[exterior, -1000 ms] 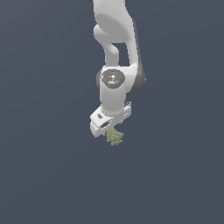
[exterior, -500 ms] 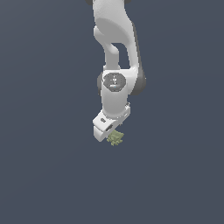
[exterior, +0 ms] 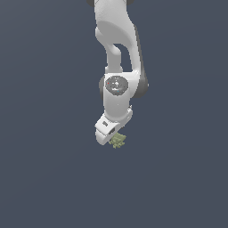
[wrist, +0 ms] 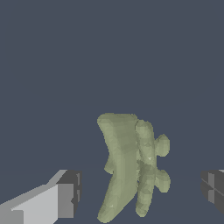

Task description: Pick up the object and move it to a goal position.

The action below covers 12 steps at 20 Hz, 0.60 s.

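The end effector [wrist: 138,192] is spread wide, its fingers [wrist: 65,194] standing clear on either side of the object [wrist: 129,166], which lies between them untouched. In the exterior view the olive-green clump [exterior: 118,141] sits on the worktop just beneath the white hand. No grasp yet, so I judge closing, lifting and carrying all remain; no goal marker shows.

in the exterior view my arm [exterior: 116,53] comes down from above and my gripper [exterior: 110,135] hangs at its lower end. the clump [exterior: 118,141] sits just beside my gripper, below it and toward the exterior view's right. in the wrist view the clump [wrist: 130,164] lies between my two fingers [wrist: 66,194], apart from both.
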Available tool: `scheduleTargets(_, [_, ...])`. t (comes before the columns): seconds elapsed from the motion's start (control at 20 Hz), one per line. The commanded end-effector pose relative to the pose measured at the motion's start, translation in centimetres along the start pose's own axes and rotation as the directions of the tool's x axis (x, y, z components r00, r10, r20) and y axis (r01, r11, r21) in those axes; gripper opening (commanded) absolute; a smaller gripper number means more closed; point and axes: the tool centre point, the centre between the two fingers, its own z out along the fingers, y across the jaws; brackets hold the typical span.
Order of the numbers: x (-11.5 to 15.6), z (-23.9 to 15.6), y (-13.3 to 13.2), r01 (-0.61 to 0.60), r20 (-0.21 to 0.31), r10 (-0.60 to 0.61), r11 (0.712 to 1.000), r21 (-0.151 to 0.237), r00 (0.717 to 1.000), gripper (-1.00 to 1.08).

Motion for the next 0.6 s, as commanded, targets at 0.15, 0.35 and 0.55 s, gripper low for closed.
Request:
scheduleTargets(0.15, [0.0,2.7,-0.1,0.003,0.000,-0.003,1.000,0.001,1.000,1.00])
scheduleTargets(0.35, [-0.1,4.2,-0.1,0.005,0.000,-0.005,1.000,0.001,1.000,1.00])
scheduleTargets(0.55, [0.0,4.5,0.0,0.005,0.000,-0.005,1.000,0.001,1.000,1.00])
